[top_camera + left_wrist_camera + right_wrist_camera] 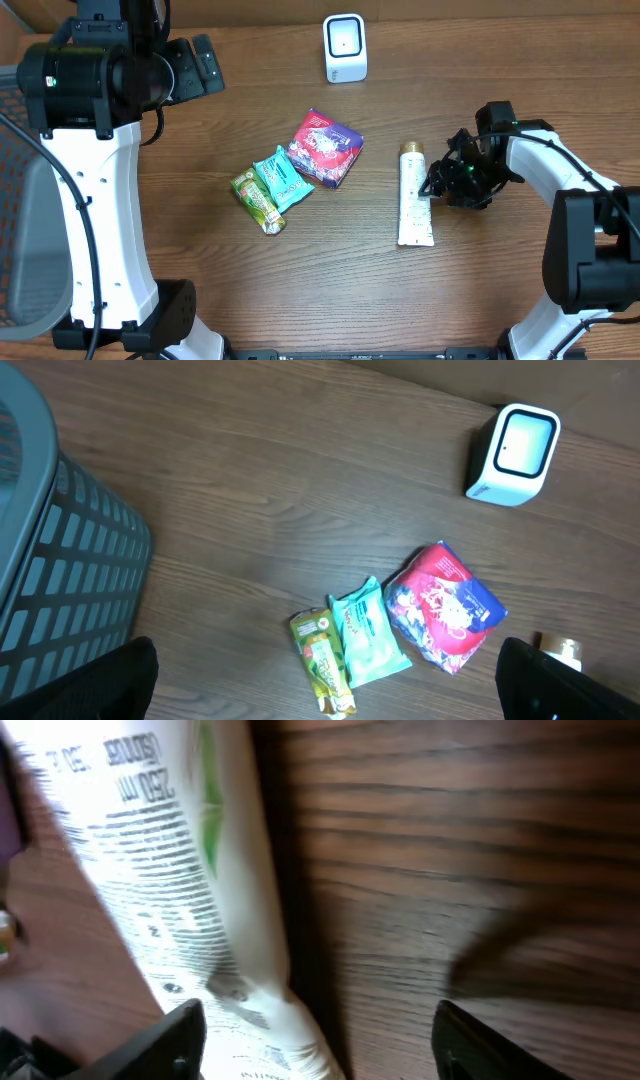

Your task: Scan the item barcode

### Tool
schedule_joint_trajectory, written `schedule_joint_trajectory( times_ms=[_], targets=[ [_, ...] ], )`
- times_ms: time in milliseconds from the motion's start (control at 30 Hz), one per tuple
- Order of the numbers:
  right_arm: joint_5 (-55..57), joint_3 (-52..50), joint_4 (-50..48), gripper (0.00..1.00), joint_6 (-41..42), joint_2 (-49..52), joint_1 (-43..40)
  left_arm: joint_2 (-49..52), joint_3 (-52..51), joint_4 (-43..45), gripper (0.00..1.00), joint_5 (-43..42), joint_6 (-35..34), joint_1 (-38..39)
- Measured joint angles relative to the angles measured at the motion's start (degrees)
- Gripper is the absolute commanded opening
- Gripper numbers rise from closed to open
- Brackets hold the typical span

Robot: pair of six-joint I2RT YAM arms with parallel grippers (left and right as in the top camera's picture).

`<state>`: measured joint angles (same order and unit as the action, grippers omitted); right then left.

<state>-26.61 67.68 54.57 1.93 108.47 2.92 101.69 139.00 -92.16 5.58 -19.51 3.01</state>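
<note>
Your right gripper (438, 182) sits just right of the white tube (415, 200), jaws spread and holding nothing; the left gripper (325, 685) hangs wide open and empty. The tube lies flat, well short of the scanner (345, 47) at the far edge. Pickup looks like the step in hand: close on the tube, then present its barcode.

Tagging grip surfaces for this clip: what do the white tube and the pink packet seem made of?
White tube: likely soft plastic, smooth and slightly glossy, judging by its flat crimped end and printed text. Its cap looks gold, material unclear. Pink packet: probably glossy plastic film, crinkled with bright highlights.
</note>
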Motion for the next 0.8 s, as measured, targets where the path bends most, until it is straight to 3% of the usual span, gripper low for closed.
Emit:
schedule_joint_trajectory(
  times_ms=[267, 667, 800],
  targets=[
    [-5.2, -2.3, -6.2, 0.75, -2.8, 0.0, 0.2, 0.0, 0.0, 0.0, 1.0, 0.0, 0.0, 0.0],
    [-23.1, -19.3, -29.3, 0.65, 0.3, -2.9, 0.0, 0.0, 0.0, 0.0, 1.0, 0.0, 0.0, 0.0],
    [-25.6, -21.9, -31.8, 0.52, 2.5, -3.1, -0.7, 0.0, 0.0, 0.0, 0.99, 0.0, 0.0, 0.0]
  ],
)
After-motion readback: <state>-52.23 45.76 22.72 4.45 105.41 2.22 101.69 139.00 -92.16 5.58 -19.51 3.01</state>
